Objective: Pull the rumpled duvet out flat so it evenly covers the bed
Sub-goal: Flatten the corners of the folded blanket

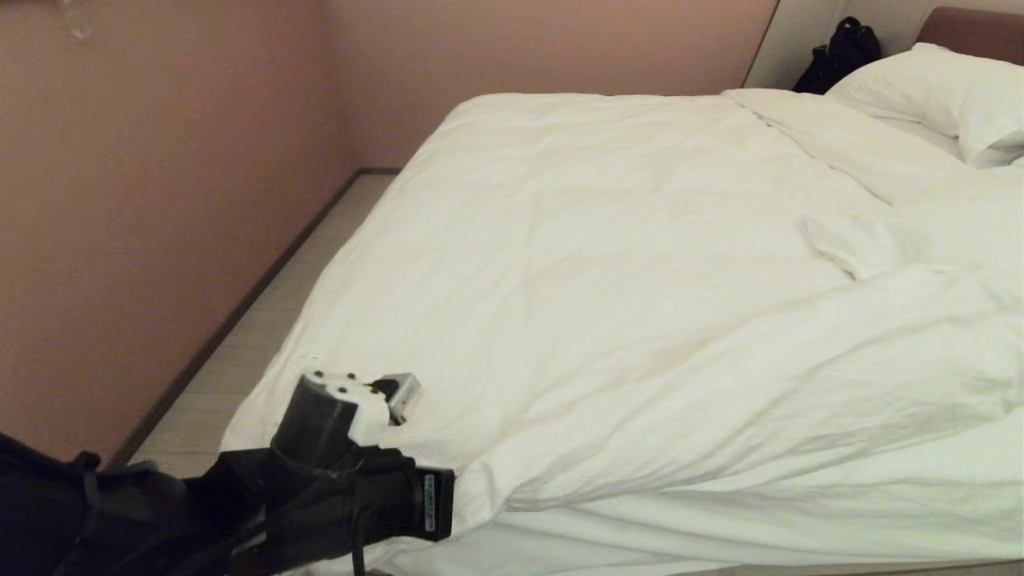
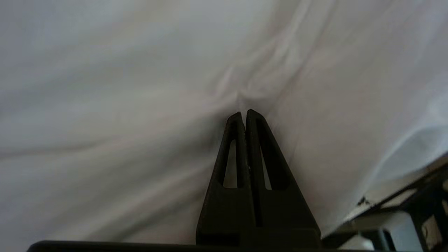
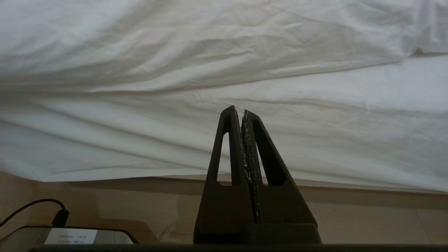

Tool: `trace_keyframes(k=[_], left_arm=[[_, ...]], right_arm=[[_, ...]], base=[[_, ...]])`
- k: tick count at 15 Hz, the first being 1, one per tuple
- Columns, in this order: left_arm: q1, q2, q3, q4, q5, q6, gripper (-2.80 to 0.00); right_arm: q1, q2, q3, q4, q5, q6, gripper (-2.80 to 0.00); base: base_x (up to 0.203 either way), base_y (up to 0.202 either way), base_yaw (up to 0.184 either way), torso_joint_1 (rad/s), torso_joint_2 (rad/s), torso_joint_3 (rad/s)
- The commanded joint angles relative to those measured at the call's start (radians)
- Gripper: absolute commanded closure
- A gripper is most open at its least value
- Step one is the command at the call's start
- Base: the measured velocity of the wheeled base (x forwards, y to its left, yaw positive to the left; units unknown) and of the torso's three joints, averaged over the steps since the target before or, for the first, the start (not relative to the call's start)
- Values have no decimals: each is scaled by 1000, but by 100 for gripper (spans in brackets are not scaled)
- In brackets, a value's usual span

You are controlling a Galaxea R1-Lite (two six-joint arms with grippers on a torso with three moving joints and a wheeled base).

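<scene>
Left gripper [image 2: 244, 113] is pinched tight on a fold of the duvet [image 1: 608, 264] at the near left corner of the bed [image 1: 972, 28], low at the edge, probably for a flat pull. Duvet lies bunched toward the right (ridges near the pillow [image 1: 944, 92]). Right gripper [image 3: 242, 111] is closed on nothing, parked by the bedside.

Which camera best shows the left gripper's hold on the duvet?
Left wrist view: the left gripper is shut on gathered duvet fabric, creases radiating from its tips. The head view shows only the arm at the bed's near corner; the right wrist view shows none of it.
</scene>
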Motion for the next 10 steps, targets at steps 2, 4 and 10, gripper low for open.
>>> trace_keyframes(k=[2, 4, 10], left_arm=[[-42, -40, 81, -12, 3, -12, 0], [-47, -88, 128, -9, -1, -37, 0], [-85, -148, 286, -12, 0, -50, 0]], right_arm=[[1, 1, 0, 0, 0, -1, 0], [-1, 1, 0, 0, 0, -1, 0], [0, 1, 0, 0, 0, -1, 0]], base=[[0, 0, 0, 0, 0, 0], [0, 0, 0, 0, 0, 0], [0, 0, 0, 0, 0, 0]])
